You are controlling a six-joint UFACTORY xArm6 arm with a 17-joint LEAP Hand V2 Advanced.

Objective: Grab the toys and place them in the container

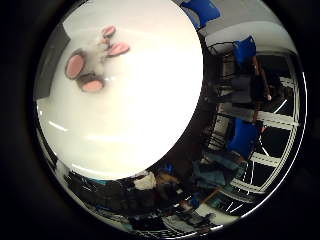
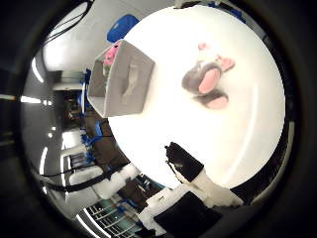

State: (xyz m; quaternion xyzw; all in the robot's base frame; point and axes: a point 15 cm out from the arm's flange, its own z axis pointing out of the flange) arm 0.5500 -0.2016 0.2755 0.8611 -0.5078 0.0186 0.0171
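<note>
Here we are above a round white worktop (image 2: 237, 148), and the plush toy (image 2: 205, 82), grey with pink ears and feet, is lying out on the open surface, nothing touching it. It looks like a soft mouse-like figure lying on the worktop, though its exact pose is hard to make out. Over by the worktop's edge sits the container (image 2: 124, 82), a pale grey box tilted in this view, and there's something pink (image 2: 112, 53) already showing inside it near the rim. Toy and container are well apart, with bare white worktop between them. The other arm comes in from the edge of the thumb-side view, a black hand on a white forearm reaching out over the worktop, clear of the toy and holding nothing. Blue chairs (image 1: 245, 50) stand beyond the worktop in the room.
</note>
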